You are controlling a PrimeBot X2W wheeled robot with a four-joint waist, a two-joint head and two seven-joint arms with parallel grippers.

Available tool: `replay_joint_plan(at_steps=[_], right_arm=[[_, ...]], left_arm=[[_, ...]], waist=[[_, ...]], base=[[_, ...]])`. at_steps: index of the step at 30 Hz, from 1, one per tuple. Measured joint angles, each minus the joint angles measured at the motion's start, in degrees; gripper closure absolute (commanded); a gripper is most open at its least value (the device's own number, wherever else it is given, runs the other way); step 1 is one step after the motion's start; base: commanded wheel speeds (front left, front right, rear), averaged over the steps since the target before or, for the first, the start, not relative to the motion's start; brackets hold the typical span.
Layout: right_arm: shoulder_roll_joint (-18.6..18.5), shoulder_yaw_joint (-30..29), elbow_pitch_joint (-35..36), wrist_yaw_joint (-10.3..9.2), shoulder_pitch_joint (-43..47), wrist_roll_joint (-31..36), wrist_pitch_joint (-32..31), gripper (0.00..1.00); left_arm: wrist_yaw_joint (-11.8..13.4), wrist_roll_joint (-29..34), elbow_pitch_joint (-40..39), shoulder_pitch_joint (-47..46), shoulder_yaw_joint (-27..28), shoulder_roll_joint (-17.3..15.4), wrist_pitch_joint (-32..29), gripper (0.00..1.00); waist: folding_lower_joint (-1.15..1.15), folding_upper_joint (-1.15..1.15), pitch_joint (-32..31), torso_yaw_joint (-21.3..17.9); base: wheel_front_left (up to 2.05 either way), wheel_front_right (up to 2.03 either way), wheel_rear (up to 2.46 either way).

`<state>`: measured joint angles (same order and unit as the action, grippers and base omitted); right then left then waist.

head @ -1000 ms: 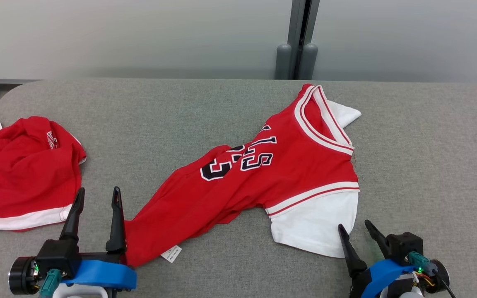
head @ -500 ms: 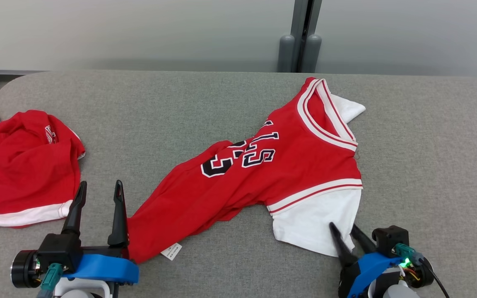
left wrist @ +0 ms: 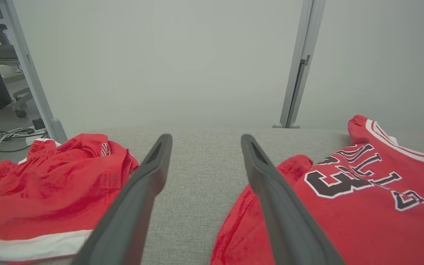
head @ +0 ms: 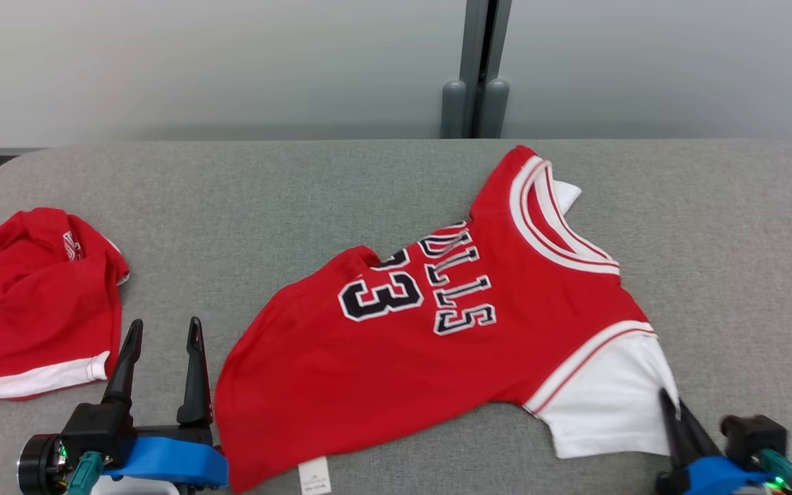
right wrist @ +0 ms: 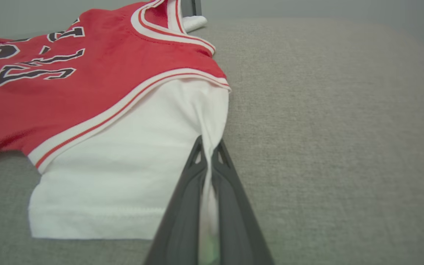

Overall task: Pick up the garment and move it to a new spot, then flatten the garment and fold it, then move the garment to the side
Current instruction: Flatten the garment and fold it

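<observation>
Jersey (head: 423, 357): red, number 33, front up on the grey table (head: 300, 192), from the middle over to the right. Collar toward the far edge, hem toward the robot. Body mostly spread; a fold along the far side hides part of the number. White label (head: 314, 474) sticks out under the hem at the near edge.

Right gripper (head: 671, 405): low right in the head view, at the jersey's near right corner. Fingers pinched together on the outer edge of the white sleeve (head: 602, 405). The right wrist view has the cloth gathered into a pleat that runs down between the two fingers; the rest of the sleeve lies flat on the table to that view's left.

Left gripper (head: 166, 322): low left in the head view, fingers wide apart with only bare table between them. It sits just beside the jersey's near left corner. Its right finger runs along the hem edge; contact or not, cannot tell.

Shorts (head: 25, 302): red with white trim, crumpled at the table's left end, left of the left gripper and apart from the jersey
</observation>
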<state>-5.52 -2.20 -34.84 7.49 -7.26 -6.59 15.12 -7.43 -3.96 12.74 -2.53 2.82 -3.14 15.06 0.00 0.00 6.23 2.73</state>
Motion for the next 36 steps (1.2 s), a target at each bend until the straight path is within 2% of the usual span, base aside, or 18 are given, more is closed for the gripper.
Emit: replay_joint_plan(at_steps=[5,11,12,13,18,24,30,36], right_arm=[[-1.5,-3.9,4.0,0.00,5.1,0.2,0.0,1.00],[-2.3,-5.3,4.9,0.00,8.4,-0.5,-0.3,1.00],[-2.3,-5.3,4.8,0.00,8.6,-0.6,-0.3,0.64],[-2.1,-5.4,4.9,0.00,8.6,-0.6,-0.3,0.00],[-1.4,-6.0,7.4,0.00,8.0,-0.7,-0.2,0.00],[0.4,-7.5,19.5,0.00,6.4,1.7,-0.1,0.00],[2.0,-1.9,27.2,0.00,6.0,2.4,-0.1,0.00],[2.5,5.3,28.4,0.00,5.7,1.9,-0.1,0.00]], left_arm=[[0.0,0.0,0.0,0.6,0.1,0.1,0.0,0.00],[0.0,0.0,0.0,0.9,0.0,0.1,0.0,0.00],[0.0,0.0,0.0,1.0,0.0,0.1,0.0,0.00],[0.0,0.0,0.1,1.0,-0.1,0.2,0.0,0.00],[0.0,-0.1,0.3,1.0,-0.2,0.2,0.0,0.00],[0.0,-0.1,0.3,1.5,-0.3,0.2,0.0,0.00],[0.0,0.0,0.4,1.5,-0.5,0.2,0.0,0.00],[0.0,0.0,0.5,1.5,-0.9,0.2,0.0,0.00]], waist=[[0.00,0.00,-0.8,-1.2],[0.00,0.00,-1.1,-2.3],[0.00,0.00,-1.1,-2.4],[0.00,0.00,-1.1,-2.4],[0.00,0.00,-1.5,-2.4],[0.01,0.00,-2.0,-2.1],[0.00,0.00,-2.2,-1.6],[0.01,0.00,-2.0,-1.2]], base=[[0.00,0.00,0.00],[0.00,0.00,0.00],[0.00,0.00,0.00],[0.00,0.00,0.00],[0.00,0.00,0.00],[0.00,0.00,0.00],[0.00,0.00,0.00],[0.00,0.00,0.00]])
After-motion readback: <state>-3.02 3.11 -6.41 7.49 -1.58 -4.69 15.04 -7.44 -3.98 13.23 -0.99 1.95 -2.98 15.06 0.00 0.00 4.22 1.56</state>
